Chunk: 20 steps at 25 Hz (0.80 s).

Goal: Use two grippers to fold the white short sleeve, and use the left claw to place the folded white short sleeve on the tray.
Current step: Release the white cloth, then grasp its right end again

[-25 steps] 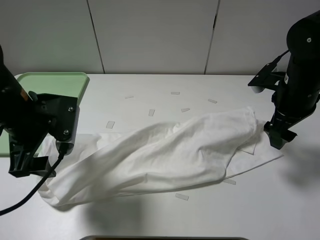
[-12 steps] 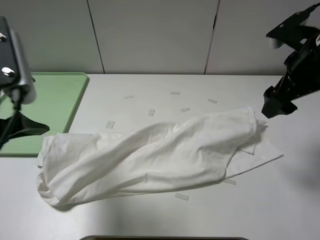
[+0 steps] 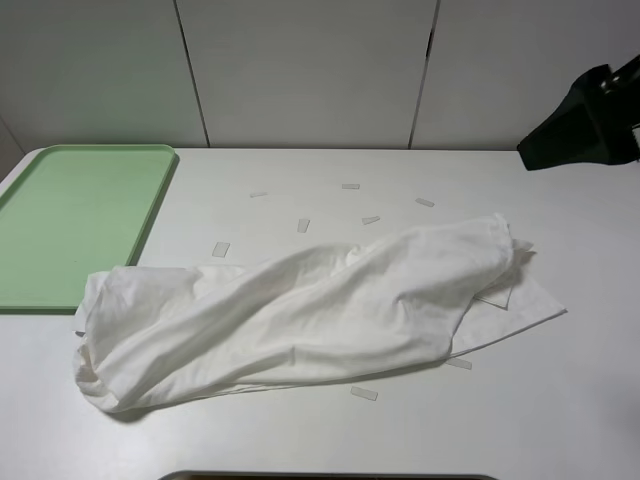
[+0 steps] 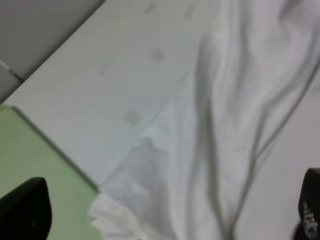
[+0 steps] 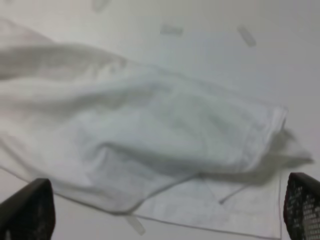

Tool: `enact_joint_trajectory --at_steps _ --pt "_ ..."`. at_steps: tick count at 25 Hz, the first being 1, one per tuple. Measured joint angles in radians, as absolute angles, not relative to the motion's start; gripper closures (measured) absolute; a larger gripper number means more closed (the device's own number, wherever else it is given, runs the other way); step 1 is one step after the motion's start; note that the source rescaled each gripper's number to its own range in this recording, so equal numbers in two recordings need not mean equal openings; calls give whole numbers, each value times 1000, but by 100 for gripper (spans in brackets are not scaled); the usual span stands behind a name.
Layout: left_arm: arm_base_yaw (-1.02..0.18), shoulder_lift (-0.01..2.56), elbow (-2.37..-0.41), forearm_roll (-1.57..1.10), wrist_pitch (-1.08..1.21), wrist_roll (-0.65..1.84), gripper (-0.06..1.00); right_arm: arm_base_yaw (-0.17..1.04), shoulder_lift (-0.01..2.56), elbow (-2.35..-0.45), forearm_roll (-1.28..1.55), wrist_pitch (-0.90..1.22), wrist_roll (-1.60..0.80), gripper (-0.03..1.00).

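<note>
Lying crumpled on white table [image 3: 560, 400]: white cotton T-shirt [image 3: 300, 315] beside pale-green plastic tray [image 3: 70, 230]; left gripper [image 4: 167, 210], right gripper [image 5: 160, 207] jaws spread, empty.

Place: robot test lab
Surface: plain white table [image 3: 560, 420] with small tape marks [image 3: 364, 394]
Backdrop: bare grey wall panels [image 3: 300, 70] on far side

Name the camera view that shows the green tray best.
The exterior high view. It shows most of the tray, with its raised rim and rounded far corners. The left wrist view catches only a blurred green corner of it beside the white short sleeve. The right wrist view shows none of it.
</note>
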<state>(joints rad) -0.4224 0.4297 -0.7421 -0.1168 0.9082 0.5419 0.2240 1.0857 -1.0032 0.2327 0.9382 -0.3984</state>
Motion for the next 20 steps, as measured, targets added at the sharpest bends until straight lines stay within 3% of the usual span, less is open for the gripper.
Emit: enact_joint_trajectory --at_steps 13,20 --pt "-422 33 -740 -215 990 353 -5 224 856 -1003 339 961 -412 -3" --pt "-422 -5 -722 -194 1048 280 -5 224 826 -1003 354 963 -436 -3"
